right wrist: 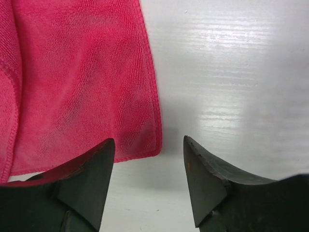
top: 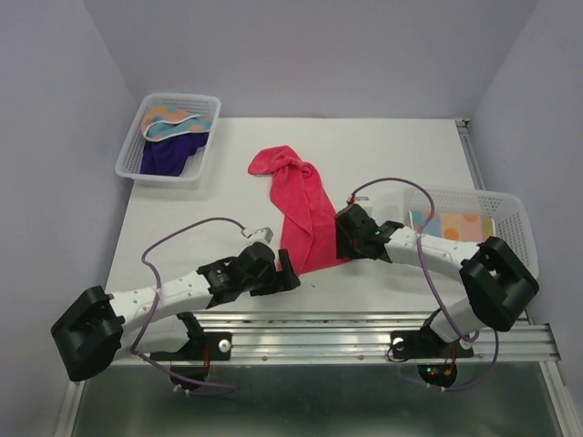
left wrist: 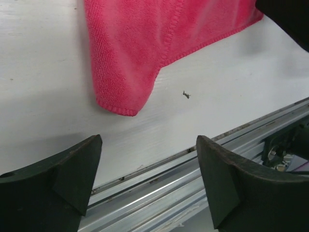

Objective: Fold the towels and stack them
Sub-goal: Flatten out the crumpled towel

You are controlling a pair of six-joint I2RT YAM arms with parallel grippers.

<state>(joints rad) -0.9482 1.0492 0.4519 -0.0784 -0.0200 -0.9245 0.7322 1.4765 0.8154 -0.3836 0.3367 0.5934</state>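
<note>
A pink-red towel point(top: 301, 205) lies on the white table, bunched at its far end and spread flat toward the near edge. My left gripper point(top: 286, 266) is open just short of the towel's near left corner point(left wrist: 118, 104), with nothing between its fingers point(left wrist: 149, 145). My right gripper point(top: 344, 238) is open at the near right corner point(right wrist: 152, 145); its left finger point(right wrist: 87, 179) overlaps the towel's point(right wrist: 82, 82) hem. A light blue dotted towel point(top: 173, 123) and a dark purple towel point(top: 173, 153) sit in the back-left basket. An orange patterned towel point(top: 460, 226) lies in the right basket.
A white mesh basket point(top: 137, 168) stands at the back left, and another point(top: 510, 205) stands at the right beside my right arm. An aluminium rail point(top: 364, 328) runs along the near table edge, just under my left fingers point(left wrist: 193, 183). Purple walls close in three sides.
</note>
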